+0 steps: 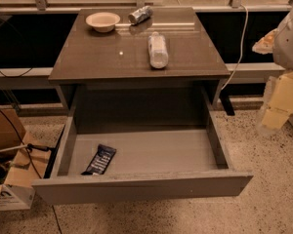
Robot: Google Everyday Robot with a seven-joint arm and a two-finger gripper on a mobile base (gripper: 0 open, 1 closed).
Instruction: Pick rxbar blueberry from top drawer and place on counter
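The rxbar blueberry (99,159), a dark navy wrapper with white lettering, lies flat on the bottom of the open top drawer (151,152), near its front left corner. The drawer is pulled fully out below the counter (112,57), a glossy brown-grey tabletop. My gripper (277,104) hangs at the right edge of the view, beyond the drawer's right wall and well above the floor, far from the bar. The white arm (289,38) rises above it.
On the counter stand a cream bowl (103,21) at the back left, a silvery can (139,14) lying at the back, and a clear plastic bottle (157,50) lying in the middle. Cardboard boxes (10,179) and cables sit on the terrazzo floor at left.
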